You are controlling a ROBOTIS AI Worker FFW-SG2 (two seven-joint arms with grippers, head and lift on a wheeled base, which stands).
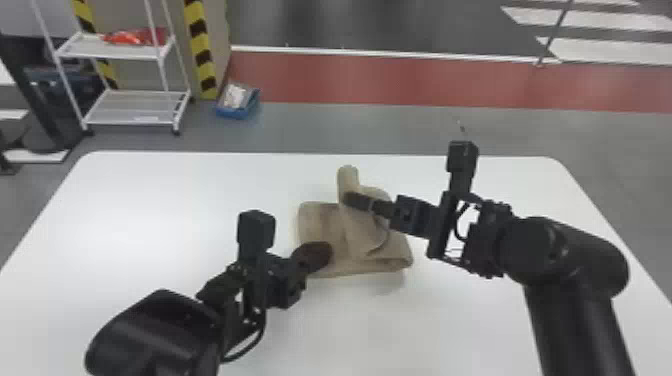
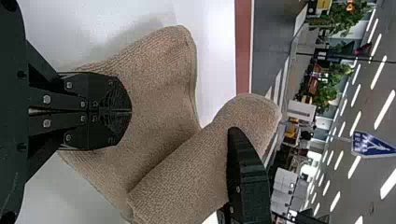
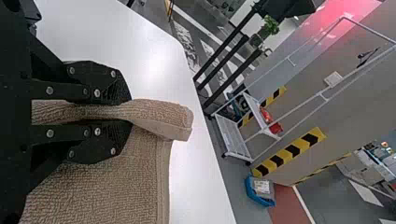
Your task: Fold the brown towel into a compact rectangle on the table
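Brown towel (image 1: 322, 222), half-folded, mid white table (image 1: 150, 210) | right gripper (image 1: 349, 200) pinching raised fold | left gripper (image 1: 324, 254) closed, hiding near-left corner | beyond: white rack (image 1: 135, 112), blue bin (image 1: 235, 113)

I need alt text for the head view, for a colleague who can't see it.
The robot's right gripper pinches a raised fold of the brown towel on a white table, while the left gripper, closed, is over the towel's near left corner. A white rack and blue bin stand beyond.
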